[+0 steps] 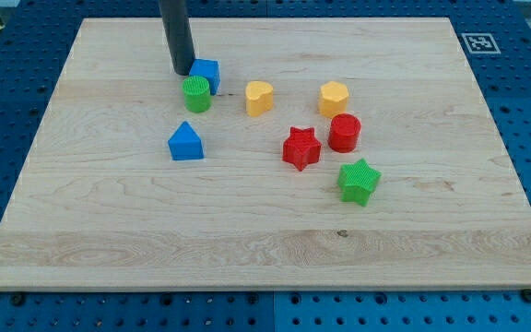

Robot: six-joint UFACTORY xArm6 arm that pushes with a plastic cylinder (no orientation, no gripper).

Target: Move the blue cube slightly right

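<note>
The blue cube (pixel 206 73) sits on the wooden board at the upper left of centre. A green cylinder (pixel 196 94) touches its lower left side. My tip (pixel 182 72) rests on the board just left of the blue cube, touching or almost touching it, and just above the green cylinder. The rod rises from the tip out of the view's top.
A blue triangular block (pixel 185 142) lies below the green cylinder. A yellow heart (pixel 259 97) and a yellow hexagon (pixel 334 98) lie right of the cube. A red star (pixel 300 148), a red cylinder (pixel 345 133) and a green star (pixel 359 181) lie further right and lower.
</note>
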